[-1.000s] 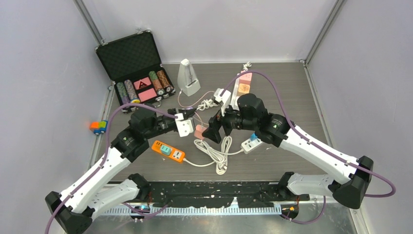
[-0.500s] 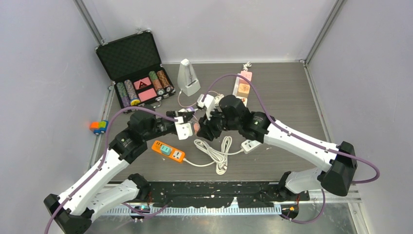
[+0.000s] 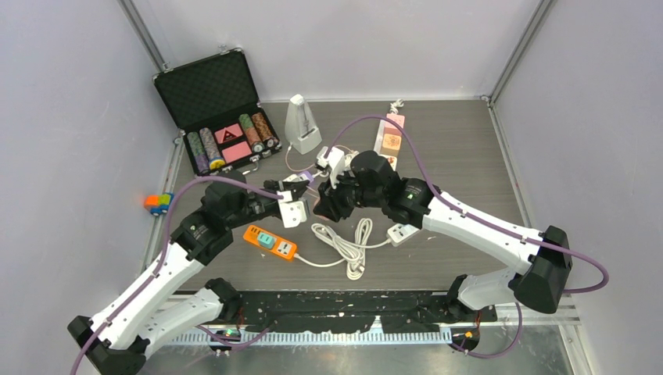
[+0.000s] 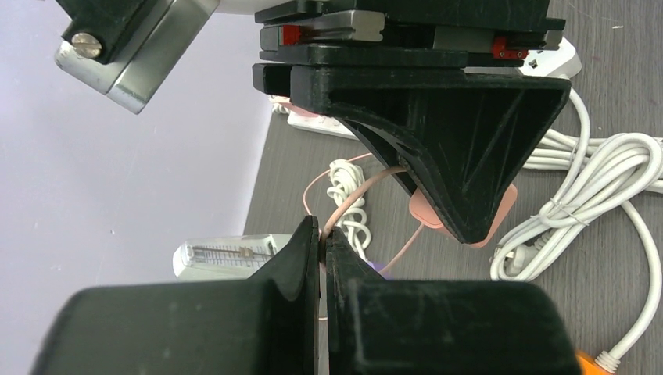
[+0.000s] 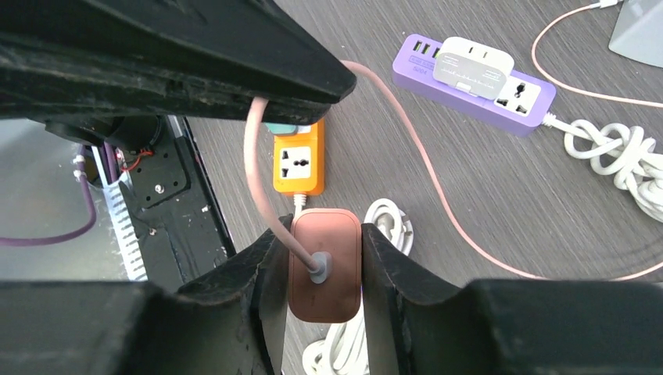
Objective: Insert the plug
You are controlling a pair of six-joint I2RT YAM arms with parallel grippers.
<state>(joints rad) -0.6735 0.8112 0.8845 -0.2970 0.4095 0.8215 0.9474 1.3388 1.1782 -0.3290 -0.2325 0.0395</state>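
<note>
At centre, right tool [image 5: 324, 238] pinches the pink plug [image 5: 325, 289] — left tool [image 4: 322, 234] pressed together, seemingly on its cord [image 5: 249, 156].

Along the right edge the tabletop [image 3: 469, 172] is free for me. A pink cord [image 5: 250, 156] crosses the middle; an orange power strip [image 3: 270, 241] and a coiled white cable [image 3: 344, 244] lie nearer; a metronome [image 3: 301, 125] and an open case [image 3: 215, 109] block toward the far left corner.

Pink plug [image 5: 324, 266]: rounded salmon block, clamped on both long sides by right gripper [image 5: 324, 236], cord face toward the wrist. Pink cord [image 5: 258, 180] exits mid-face and loops off, pinched in the left gripper [image 4: 322, 234].
</note>
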